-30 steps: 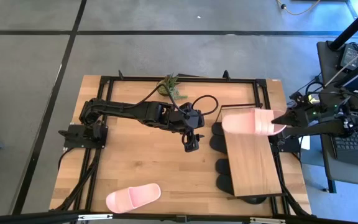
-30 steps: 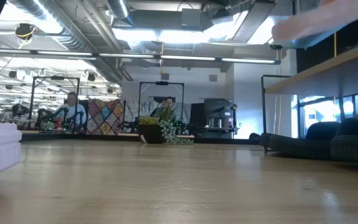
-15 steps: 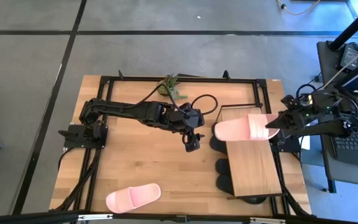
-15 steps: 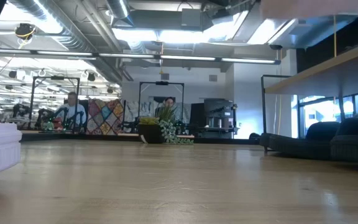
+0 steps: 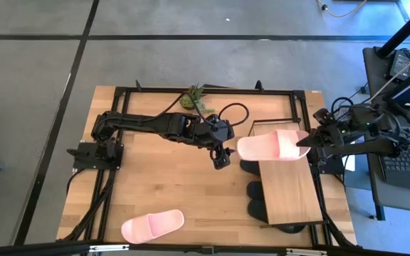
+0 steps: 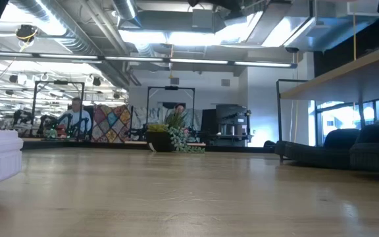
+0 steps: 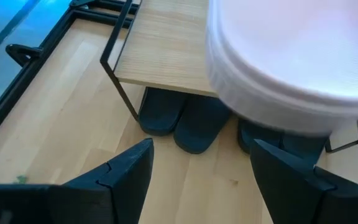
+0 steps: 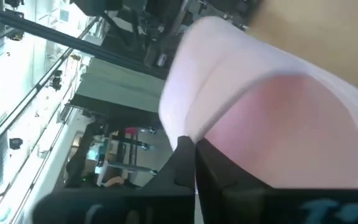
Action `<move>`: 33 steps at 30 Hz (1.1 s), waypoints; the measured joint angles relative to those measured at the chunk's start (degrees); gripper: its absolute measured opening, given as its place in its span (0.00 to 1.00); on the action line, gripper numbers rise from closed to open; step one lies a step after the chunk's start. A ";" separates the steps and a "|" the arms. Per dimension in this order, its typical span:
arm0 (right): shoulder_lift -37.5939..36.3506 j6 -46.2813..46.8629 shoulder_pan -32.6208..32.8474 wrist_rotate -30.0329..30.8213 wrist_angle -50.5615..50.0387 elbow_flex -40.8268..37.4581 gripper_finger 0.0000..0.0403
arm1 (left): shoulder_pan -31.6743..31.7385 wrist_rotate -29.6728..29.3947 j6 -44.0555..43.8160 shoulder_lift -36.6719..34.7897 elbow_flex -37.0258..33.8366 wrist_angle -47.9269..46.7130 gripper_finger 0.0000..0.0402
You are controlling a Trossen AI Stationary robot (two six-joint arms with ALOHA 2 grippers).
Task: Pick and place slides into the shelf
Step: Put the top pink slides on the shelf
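A light pink wide-strap slide (image 5: 269, 146) is held clamped by the right hand (image 5: 306, 141) above the low wooden-topped shelf (image 5: 290, 188), while black slides (image 7: 160, 118) beneath are shown only past the partly open left hand (image 7: 201, 165).

Even, bright overhead light; ceiling strips (image 6: 176, 39) glare, and the right wrist view looks perhaps motion-blurred.

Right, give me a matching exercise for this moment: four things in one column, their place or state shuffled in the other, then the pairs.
Things
1. left gripper
2. right gripper
3. second pink slide
4. black slides

States
A. lying on the table's near edge
B. tucked under the shelf
C. shut on the held pink slide
D. open, empty, mid-table

Pairs: 1-D, 2-C, 3-A, 4-B
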 joint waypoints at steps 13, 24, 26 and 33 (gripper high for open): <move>1.66 4.75 1.81 0.26 9.69 -3.78 0.00 | 1.30 1.31 2.84 0.00 -0.01 -1.95 0.64; 5.88 9.45 9.15 4.73 9.50 -3.39 0.00 | 3.41 4.54 4.54 0.00 -0.01 -7.25 0.64; 6.61 11.93 11.26 4.41 8.38 -3.35 0.00 | 3.70 6.29 5.91 -0.47 0.00 -8.60 0.64; 9.64 17.31 19.11 6.61 7.64 -3.33 0.00 | 4.39 8.36 7.99 -1.68 0.08 -9.48 0.64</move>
